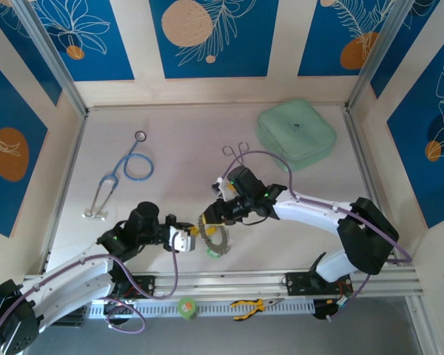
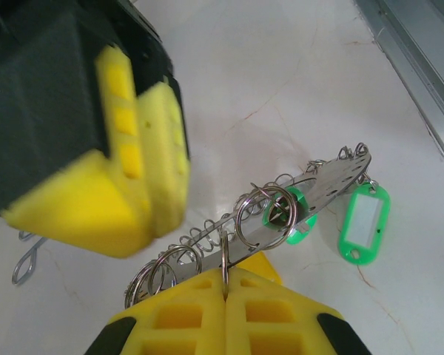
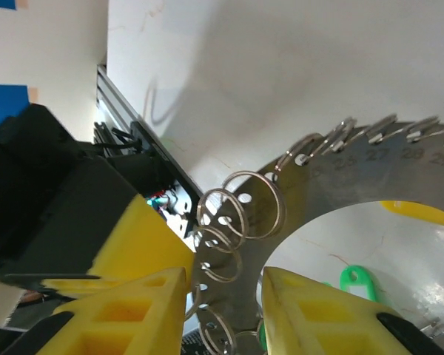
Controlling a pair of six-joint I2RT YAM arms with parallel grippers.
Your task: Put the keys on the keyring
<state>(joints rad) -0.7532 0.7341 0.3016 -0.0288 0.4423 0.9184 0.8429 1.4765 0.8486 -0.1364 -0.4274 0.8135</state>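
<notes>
Both jaws astride keyring (image 2: 337,181), right parted

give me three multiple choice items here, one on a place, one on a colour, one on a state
1. Where on the table does the stethoscope lie? A left side B far right corner C middle
2. What colour are the key tags on the keyring? A red B green C blue
3. How is the left gripper? A wide open B shut on nothing C shut on the keyring
Answers: A, its blue tubing lies near the left rail; B, the tags show green; C, its yellow fingers pinch the ring's edge.
</notes>
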